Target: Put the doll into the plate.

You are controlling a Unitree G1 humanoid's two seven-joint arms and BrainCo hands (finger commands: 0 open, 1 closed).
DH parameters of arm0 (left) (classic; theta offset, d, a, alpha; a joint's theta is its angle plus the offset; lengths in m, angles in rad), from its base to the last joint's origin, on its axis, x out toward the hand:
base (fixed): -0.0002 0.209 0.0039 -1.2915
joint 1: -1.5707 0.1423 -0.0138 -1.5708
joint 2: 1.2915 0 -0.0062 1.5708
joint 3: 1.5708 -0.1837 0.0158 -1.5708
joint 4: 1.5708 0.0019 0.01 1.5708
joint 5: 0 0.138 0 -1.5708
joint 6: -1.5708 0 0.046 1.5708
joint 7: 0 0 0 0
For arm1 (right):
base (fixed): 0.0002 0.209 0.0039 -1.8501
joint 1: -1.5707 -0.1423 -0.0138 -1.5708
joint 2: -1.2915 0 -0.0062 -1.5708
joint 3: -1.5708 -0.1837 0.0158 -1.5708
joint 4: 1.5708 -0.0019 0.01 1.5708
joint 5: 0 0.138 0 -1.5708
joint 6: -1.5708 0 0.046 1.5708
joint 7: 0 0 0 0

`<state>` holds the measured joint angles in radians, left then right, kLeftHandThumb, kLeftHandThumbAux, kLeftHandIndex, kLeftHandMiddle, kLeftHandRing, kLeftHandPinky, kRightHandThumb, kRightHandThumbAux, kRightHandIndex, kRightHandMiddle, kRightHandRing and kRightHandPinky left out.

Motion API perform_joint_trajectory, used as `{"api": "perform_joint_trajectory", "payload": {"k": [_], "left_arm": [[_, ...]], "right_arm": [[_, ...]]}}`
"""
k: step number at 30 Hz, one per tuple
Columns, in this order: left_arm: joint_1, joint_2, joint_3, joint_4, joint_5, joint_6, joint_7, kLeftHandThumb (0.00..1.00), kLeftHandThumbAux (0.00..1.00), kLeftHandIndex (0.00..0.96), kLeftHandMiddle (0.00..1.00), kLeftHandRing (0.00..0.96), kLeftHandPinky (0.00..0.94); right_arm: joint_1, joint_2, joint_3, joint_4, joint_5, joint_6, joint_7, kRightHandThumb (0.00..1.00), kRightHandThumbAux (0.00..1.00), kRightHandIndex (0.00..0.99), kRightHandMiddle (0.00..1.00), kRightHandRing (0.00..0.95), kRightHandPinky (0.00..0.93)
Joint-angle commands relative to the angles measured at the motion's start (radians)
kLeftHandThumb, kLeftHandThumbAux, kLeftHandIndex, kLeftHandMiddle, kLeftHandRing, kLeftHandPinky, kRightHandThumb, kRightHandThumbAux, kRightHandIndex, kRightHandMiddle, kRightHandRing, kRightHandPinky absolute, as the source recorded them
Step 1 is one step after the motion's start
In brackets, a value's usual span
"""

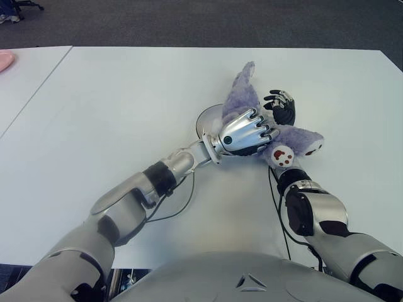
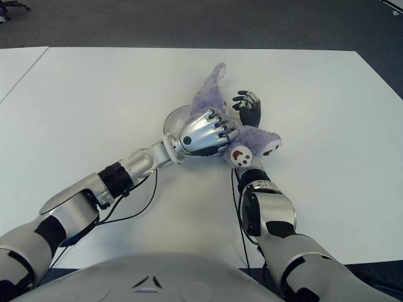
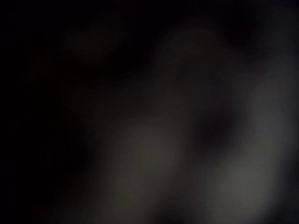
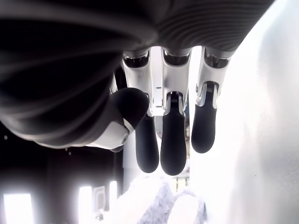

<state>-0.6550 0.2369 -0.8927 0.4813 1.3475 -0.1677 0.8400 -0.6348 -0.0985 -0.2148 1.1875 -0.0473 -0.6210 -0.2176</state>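
You have the left hand [image 1: 247, 131] laid palm-down over the purple plush doll with white paws and red paw pads [image 1: 242, 96], its fingers curled over the doll's body; the left wrist view is too dark to confirm how firmly they grip. Under that hand and the doll sits the round grey plate [image 1: 206, 119], only its rim showing on the hand's wrist side, so the doll lies partly over it. Your right hand [image 1: 281, 106] stands just beyond the doll's far flank, fingers partly curled and relaxed, holding nothing. Everything sits on the white table [image 1: 126, 113].
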Motion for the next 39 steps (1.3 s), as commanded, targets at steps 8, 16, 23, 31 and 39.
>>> {"api": "perform_joint_trajectory", "payload": {"k": [8,16,23,31,39], "left_arm": [[0.018,0.121,0.031,-0.092,-0.029,-0.078,-0.004,0.736,0.697,0.443,0.791,0.818,0.864],[0.027,0.145,0.05,-0.188,-0.05,-0.121,-0.012,0.737,0.698,0.443,0.821,0.836,0.874],[0.002,0.148,0.087,-0.243,-0.121,-0.194,-0.046,0.738,0.698,0.442,0.844,0.853,0.888],[-0.045,0.174,0.147,-0.307,-0.153,-0.244,-0.114,0.738,0.699,0.442,0.856,0.865,0.896],[-0.067,0.178,0.167,-0.257,-0.138,-0.266,-0.101,0.734,0.7,0.442,0.858,0.868,0.89]], "right_arm": [[0.23,0.033,0.009,0.161,-0.02,0.103,0.008,0.962,0.677,0.346,0.458,0.543,0.453],[0.225,0.032,0.005,0.161,-0.014,0.125,0.021,0.998,0.68,0.339,0.444,0.533,0.434],[0.228,0.026,0.022,0.159,-0.033,0.108,0.01,0.999,0.682,0.344,0.433,0.536,0.42],[0.239,0.027,0.075,0.157,-0.09,0.078,-0.087,1.0,0.68,0.333,0.427,0.515,0.503],[0.235,0.028,0.093,0.152,-0.091,0.087,-0.095,1.0,0.678,0.332,0.433,0.498,0.542]]}}
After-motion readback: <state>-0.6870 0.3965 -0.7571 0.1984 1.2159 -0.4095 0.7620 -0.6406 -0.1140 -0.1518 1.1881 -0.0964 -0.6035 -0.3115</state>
